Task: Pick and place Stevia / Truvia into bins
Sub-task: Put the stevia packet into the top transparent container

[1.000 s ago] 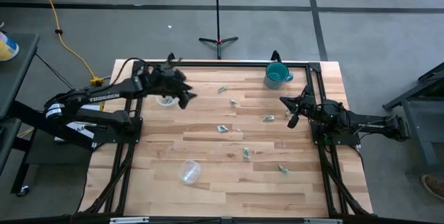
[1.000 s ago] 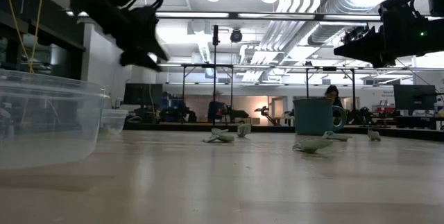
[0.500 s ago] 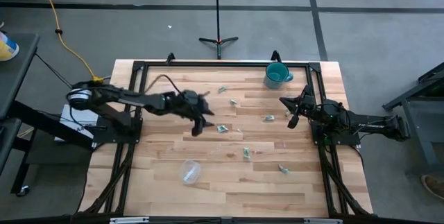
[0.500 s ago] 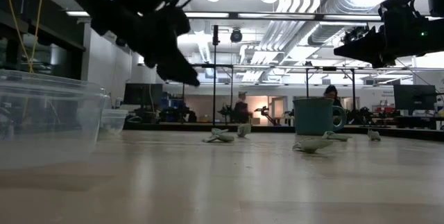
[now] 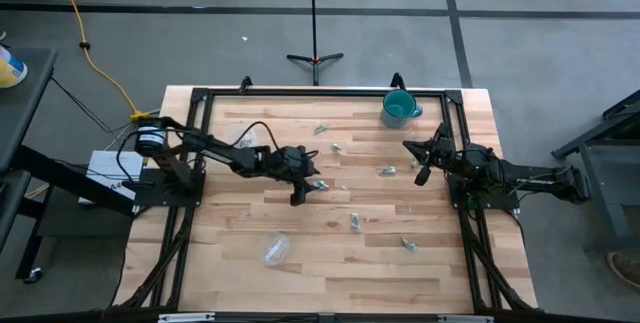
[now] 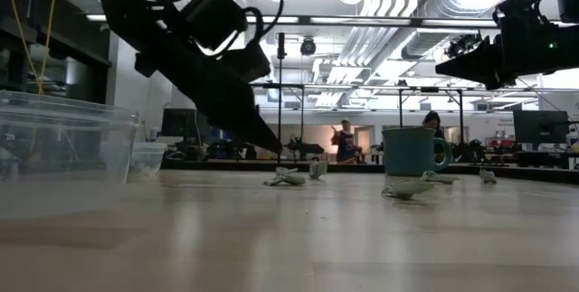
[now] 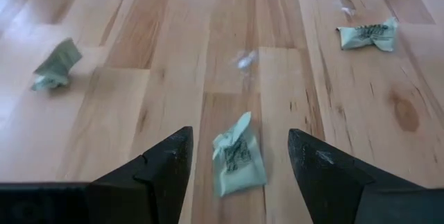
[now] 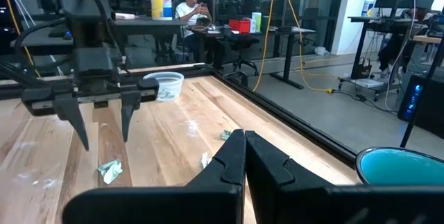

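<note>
Several pale green sachets lie flat on the wooden table. My left gripper (image 5: 306, 187) (image 7: 239, 148) is open and hovers low near the table's middle. Its fingers stand on either side of one crumpled sachet (image 7: 238, 160) (image 5: 320, 185) without touching it. In the low view its fingertips (image 6: 268, 144) hang just above the tabletop. Other sachets (image 7: 55, 64) (image 7: 368, 35) lie farther off. One clear cup (image 8: 164, 85) stands near the far left edge. The other cup (image 5: 273, 247) is near the near edge. My right gripper (image 5: 420, 160) (image 8: 244, 141) is shut and waits above the right side.
A teal mug (image 5: 398, 109) stands at the far right, close to the right arm. More sachets (image 5: 338, 148) (image 5: 386, 170) (image 5: 355, 221) (image 5: 408, 244) are scattered over the table's middle and right. A black frame (image 5: 300, 93) runs along the table edges. People sit in the room beyond.
My left arm has reached out from above the far-left cup toward the table's middle, moving right, nearer and down. Its gripper now hangs low over a sachet with the fingers pointing down at a slant. My right arm has kept still.
</note>
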Controlling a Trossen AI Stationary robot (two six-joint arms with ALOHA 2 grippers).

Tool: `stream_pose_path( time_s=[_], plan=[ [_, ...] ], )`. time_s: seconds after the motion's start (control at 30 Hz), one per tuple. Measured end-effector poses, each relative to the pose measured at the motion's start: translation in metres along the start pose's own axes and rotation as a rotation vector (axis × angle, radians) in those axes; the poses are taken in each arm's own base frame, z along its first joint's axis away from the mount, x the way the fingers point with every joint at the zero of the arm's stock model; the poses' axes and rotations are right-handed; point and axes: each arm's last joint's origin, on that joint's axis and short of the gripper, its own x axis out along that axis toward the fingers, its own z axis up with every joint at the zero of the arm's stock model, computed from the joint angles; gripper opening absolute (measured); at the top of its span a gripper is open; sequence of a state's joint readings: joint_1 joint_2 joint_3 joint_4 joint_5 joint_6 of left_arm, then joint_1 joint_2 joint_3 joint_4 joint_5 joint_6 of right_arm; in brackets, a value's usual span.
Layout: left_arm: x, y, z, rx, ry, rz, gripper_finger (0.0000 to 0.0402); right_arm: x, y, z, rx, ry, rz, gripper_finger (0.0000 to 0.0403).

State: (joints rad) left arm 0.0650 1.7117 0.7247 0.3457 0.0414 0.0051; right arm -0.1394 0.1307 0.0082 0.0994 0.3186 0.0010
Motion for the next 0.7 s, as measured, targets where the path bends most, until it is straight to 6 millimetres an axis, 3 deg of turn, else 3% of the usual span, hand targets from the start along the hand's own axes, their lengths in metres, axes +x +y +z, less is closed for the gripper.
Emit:
stream_pose_path(
  time_s=[0.33,0.7],
  plan=[
    [0.028,0.001,0.003,0.013,0.100,-0.003,0.0269,0.000,0.000,-0.001,-0.005,0.014,0.000,0.0000],
    [0.029,0.001,0.000,0.010,0.172,-0.005,0.0269,0.000,0.000,-0.002,-0.008,0.024,-0.003,0.0000]
  ],
)
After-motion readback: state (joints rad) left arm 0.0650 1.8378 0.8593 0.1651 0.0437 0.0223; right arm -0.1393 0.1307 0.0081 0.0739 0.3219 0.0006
